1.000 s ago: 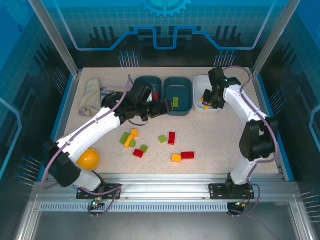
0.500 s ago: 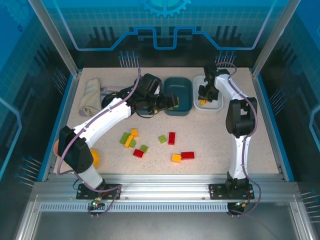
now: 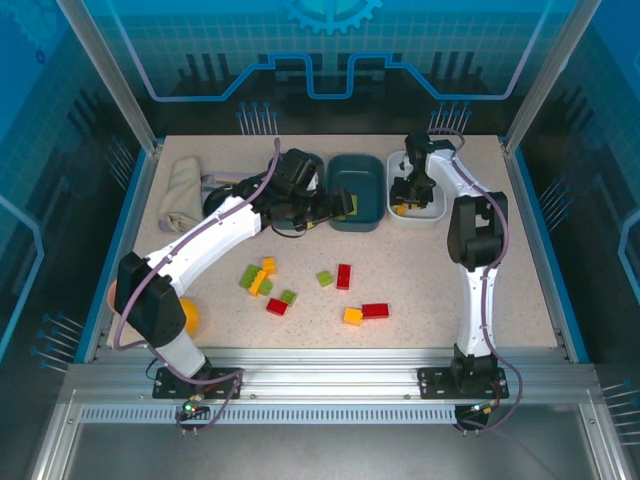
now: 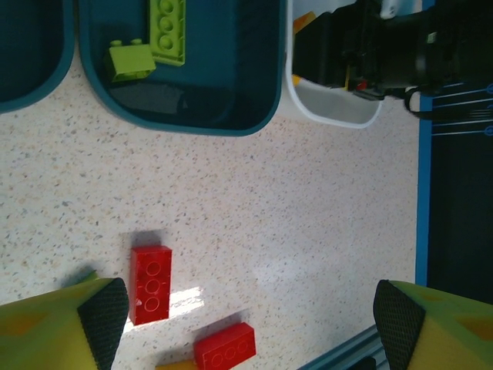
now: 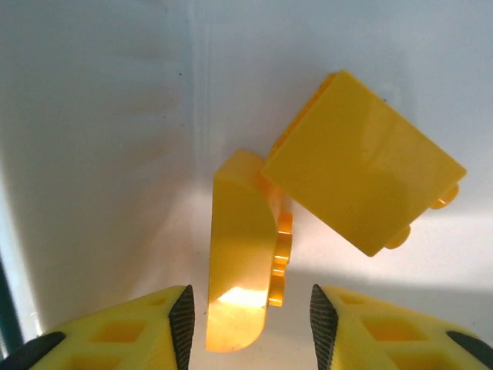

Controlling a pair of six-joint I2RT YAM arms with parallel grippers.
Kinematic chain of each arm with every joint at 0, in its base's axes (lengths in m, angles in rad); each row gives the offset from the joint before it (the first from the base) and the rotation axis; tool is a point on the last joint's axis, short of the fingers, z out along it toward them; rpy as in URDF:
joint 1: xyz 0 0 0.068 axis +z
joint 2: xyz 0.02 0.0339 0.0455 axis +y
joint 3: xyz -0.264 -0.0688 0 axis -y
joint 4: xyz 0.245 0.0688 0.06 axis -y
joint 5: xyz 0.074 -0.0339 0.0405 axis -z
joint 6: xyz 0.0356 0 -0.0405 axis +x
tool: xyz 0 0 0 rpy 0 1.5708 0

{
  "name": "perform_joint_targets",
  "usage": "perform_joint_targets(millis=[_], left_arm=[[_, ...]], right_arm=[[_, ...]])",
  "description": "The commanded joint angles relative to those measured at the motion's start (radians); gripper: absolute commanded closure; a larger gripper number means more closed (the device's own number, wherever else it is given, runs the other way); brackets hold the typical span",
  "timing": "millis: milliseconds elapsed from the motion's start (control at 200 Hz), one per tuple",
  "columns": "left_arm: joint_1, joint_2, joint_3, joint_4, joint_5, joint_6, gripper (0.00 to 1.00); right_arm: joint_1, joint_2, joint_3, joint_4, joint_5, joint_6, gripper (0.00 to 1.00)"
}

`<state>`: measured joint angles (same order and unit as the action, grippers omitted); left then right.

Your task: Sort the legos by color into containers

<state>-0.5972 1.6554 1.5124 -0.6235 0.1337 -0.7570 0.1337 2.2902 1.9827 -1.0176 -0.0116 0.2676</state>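
The left arm arcs up from its base and bends rightward, the left gripper [image 3: 325,208] high beside the middle teal tray [image 3: 357,227], fingers spread wide on nothing (only speckled table [image 4: 308,216] lies between them); in that tray rest two light green legos [image 4: 167,31], the flat one's long axis running up the wrist view; the right arm folds steeply down into the white tray [image 3: 425,217], the right gripper [image 5: 248,320] slightly parted, straddling without clasping an edge-standing yellow-orange brick [image 5: 240,254], studs rightward, touching a tilted second yellow-orange brick [image 5: 362,166].
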Motion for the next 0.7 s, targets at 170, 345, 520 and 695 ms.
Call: perform_joint_targets(millis=[170,345,520,695], left_arm=[[0.008,-0.105,-0.085,-0.13,-0.058,-0.013,0.14],[0.007,-0.215,-0.214,-0.27,-0.118,-0.041,0.15],[0.003,-0.337,-0.441,-0.299,-0.098,-0.017,0.13],[-0.02,-0.327,-0.58,-0.291,-0.069,0.087,0.11]], right_arm=[[0.022,-0.195,0.05,-0.037,0.023,0.02,0.52],[0.132,-0.485,-0.206,0.126,0.012,0.067,0.49],[0.385,-0.786,-0.645,0.376,-0.091,0.047,0.31],[0.565,-0.936,-0.939,0.499,-0.228,0.147,0.2]])
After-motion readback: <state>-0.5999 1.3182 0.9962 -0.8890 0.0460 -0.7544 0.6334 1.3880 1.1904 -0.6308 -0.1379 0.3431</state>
